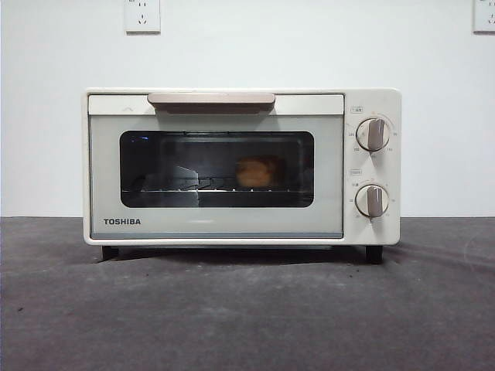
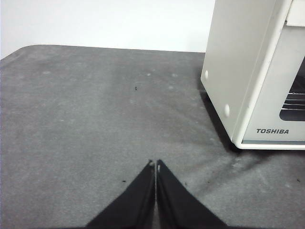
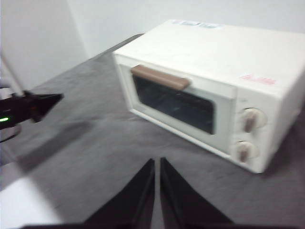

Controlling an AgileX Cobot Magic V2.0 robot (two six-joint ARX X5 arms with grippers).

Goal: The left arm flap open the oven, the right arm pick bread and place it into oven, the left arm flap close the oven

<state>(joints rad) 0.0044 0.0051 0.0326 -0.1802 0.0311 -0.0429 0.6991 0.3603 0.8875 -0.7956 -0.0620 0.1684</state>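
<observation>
We see the bread [image 1: 256,172] on the rack inside the oven [image 1: 216,224], at about 3 o'clock of the window's centre, behind the closed door. We judge it light, soft and crushable, best pinched gently across its sides. The door would swing by its bar handle [image 1: 211,99]. The left gripper [image 2: 155,164] and right gripper [image 3: 157,162] both hover over the table [image 1: 247,309], jaws pressed together, empty.
</observation>
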